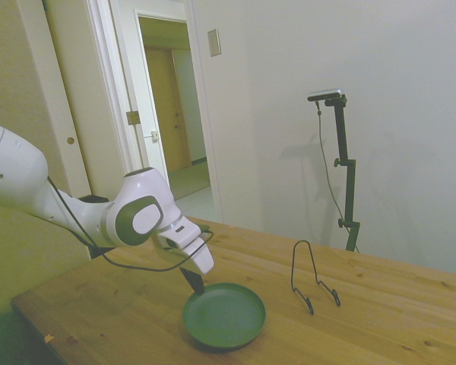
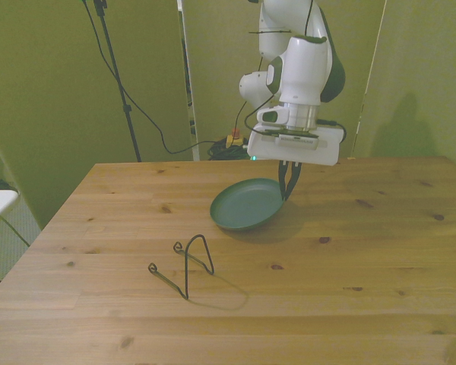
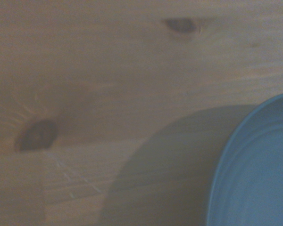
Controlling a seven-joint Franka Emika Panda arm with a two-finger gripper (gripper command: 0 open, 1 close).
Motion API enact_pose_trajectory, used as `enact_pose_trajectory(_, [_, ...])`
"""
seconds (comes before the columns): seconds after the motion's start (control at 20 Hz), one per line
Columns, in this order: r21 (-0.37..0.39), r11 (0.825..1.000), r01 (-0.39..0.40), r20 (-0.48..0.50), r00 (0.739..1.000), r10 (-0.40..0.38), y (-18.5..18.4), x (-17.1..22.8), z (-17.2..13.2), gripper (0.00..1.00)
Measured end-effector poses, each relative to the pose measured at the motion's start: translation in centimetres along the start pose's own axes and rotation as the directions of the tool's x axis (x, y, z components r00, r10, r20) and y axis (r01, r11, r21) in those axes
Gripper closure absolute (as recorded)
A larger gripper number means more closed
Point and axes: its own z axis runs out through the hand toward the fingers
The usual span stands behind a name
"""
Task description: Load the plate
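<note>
We see the dark fingers (image 2: 287,185) pinched on the raised rim of the round, smooth green plate (image 2: 247,205), mid-frame above the knotty wooden table (image 2: 380,251); a bent wire stand (image 2: 191,265) sits lower left.

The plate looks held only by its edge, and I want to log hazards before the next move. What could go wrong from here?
1. The gripper pinches the plate at one spot on its rim, so the plate tilts in the front view and could swivel or slip.
2. The wire stand is light and unfixed; a plate pushed against it might slide or tip it.
3. The plate hangs low, so its far edge could scrape the table.
</note>
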Motion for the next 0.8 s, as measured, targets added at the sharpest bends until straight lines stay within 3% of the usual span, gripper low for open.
enact_pose_trajectory(0.5, [0.163,0.985,-0.057,-0.012,0.998,0.06,-1.8,3.6,-13.5,1.0])
enact_pose_trajectory(0.8, [0.19,0.98,-0.064,-0.008,0.998,0.067,-0.9,3.7,-15.6,1.0])
